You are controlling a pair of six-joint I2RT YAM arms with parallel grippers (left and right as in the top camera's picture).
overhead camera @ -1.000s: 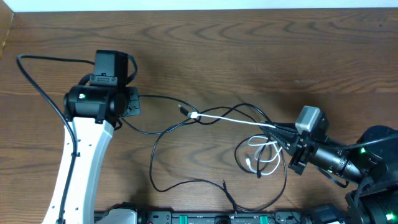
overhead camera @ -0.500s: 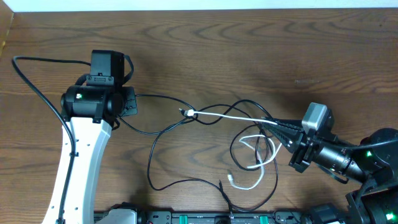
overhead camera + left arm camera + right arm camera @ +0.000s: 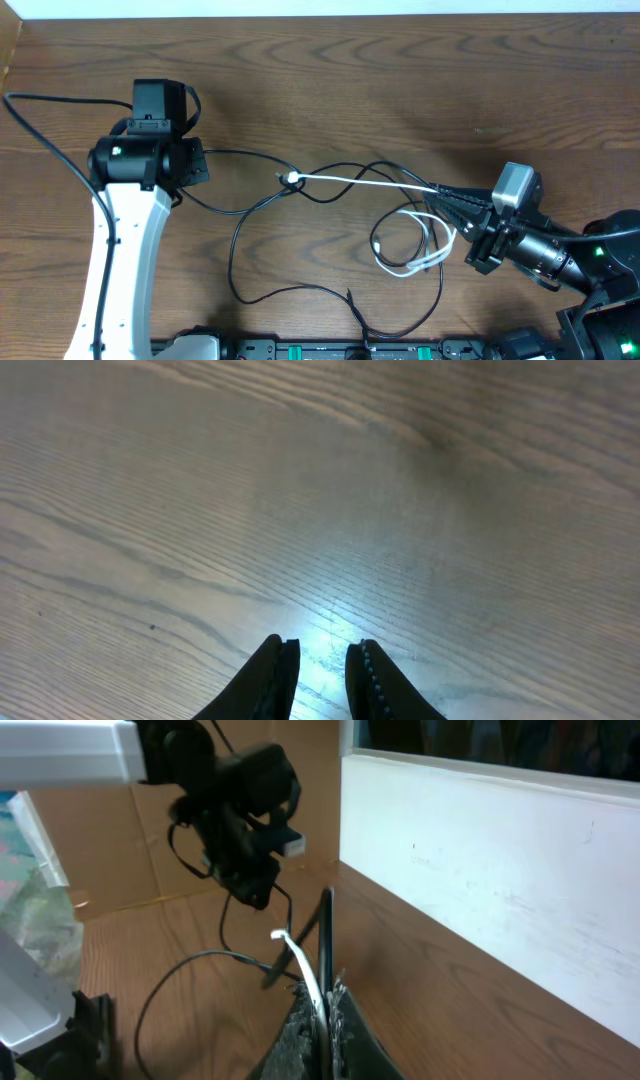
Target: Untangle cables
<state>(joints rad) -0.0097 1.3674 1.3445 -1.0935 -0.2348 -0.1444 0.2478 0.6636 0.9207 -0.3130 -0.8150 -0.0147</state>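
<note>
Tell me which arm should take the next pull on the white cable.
Right. The right gripper is shut on the white cable, which runs straight to the tangle with the black cables. The left gripper faces only table in its wrist view; whether it holds anything is unclear.

The left gripper (image 3: 320,668) had two black fingers (image 3: 274,676) with finely ribbed inner edges. Behind it sat a rounded black joint housing (image 3: 135,160) with a small green light, then a white link (image 3: 120,262). A thick black cable (image 3: 40,112) looped off it. The right gripper (image 3: 440,194) was dark and tapered, with a silver-grey block (image 3: 515,186) behind it on a black arm (image 3: 560,262).
</note>
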